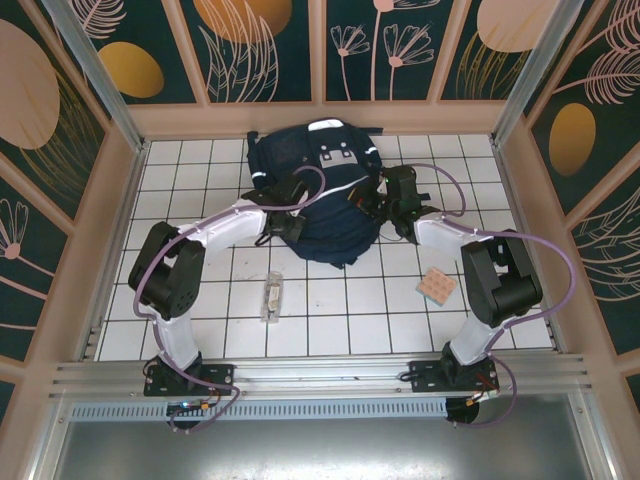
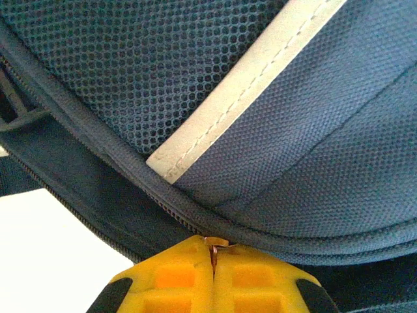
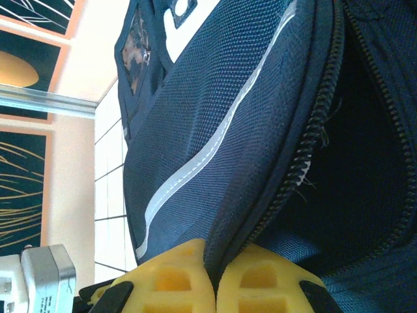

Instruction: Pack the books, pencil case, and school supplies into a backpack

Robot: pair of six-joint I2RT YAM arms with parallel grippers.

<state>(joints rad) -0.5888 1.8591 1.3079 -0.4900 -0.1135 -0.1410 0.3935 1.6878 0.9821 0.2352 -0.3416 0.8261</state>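
Observation:
The navy backpack with white stripes lies at the back middle of the tiled table, its main zip partly open. My left gripper is at its left near edge. In the left wrist view the yellow fingers are shut on a small coppery zip pull on the zipper line. My right gripper is at the bag's right side, shut on the fabric rim beside the open zipper, with the dark inside showing. Of the school supplies, a pinkish dotted pad and a clear oblong box lie loose. The books and pencil case are out of view.
Wooden walls and metal posts ring the white tiled table. The clear box lies in front of the bag between the arms, and the pad lies by the right arm's elbow. A metal rail runs along the near edge.

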